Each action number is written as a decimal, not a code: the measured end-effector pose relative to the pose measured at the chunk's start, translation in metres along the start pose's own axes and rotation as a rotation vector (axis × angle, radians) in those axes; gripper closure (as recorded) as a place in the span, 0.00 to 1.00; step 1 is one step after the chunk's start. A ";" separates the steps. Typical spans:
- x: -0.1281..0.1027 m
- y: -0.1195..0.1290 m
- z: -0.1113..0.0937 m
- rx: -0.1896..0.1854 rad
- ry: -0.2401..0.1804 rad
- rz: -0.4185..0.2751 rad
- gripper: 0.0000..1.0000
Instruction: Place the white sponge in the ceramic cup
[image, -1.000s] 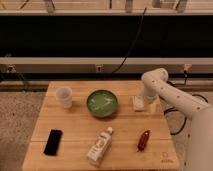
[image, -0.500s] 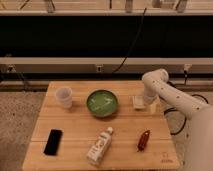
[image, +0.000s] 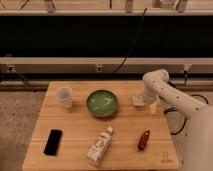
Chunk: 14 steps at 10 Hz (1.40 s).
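Observation:
The white sponge (image: 138, 100) lies on the wooden table (image: 75, 127) at the right, just right of the green bowl. The ceramic cup (image: 64, 97) stands upright at the table's back left, on the far side of the bowl from the sponge. My gripper (image: 148, 101) hangs down from the white arm (image: 156, 80) at the table's right edge, right beside the sponge and partly covering its right side. I cannot tell whether it touches the sponge.
A wide green bowl (image: 102, 103) sits between the cup and the sponge. A white-and-tan bottle (image: 99, 146) lies at the front middle, a black phone (image: 53, 142) at the front left, and a small red object (image: 144, 140) at the front right. Cables hang behind the table.

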 end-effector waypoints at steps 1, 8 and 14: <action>0.002 0.000 0.001 0.000 -0.001 0.003 0.28; 0.006 -0.002 0.001 0.000 -0.003 0.010 0.59; 0.006 -0.001 -0.002 -0.003 -0.004 0.010 0.84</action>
